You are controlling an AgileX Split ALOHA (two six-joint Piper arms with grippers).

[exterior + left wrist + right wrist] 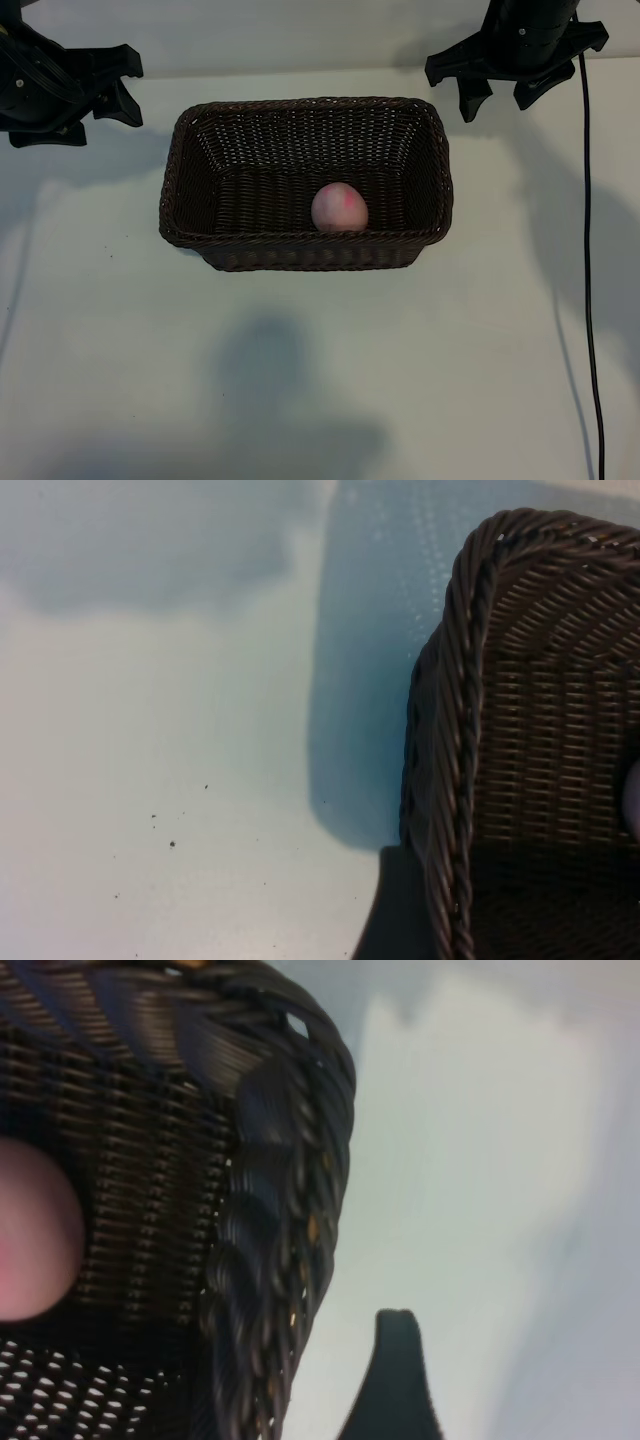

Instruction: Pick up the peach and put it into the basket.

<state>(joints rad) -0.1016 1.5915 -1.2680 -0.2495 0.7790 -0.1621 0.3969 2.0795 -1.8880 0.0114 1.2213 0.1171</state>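
The peach [339,207] is sitting inside the wicker basket [303,252], near its front wall. The left claw [108,88] and right claw [502,92] are hanging wide open and empty beside the far corners. Finishing well likely means keeping both clear above the tabletop [300,380], not nudging the rim.

peach [339,207]: in the basket [305,253], close to its front wall
basket: on the table [120,340], in the middle
left gripper [105,85]: back left of basket
right gripper [500,85]: back right of basket
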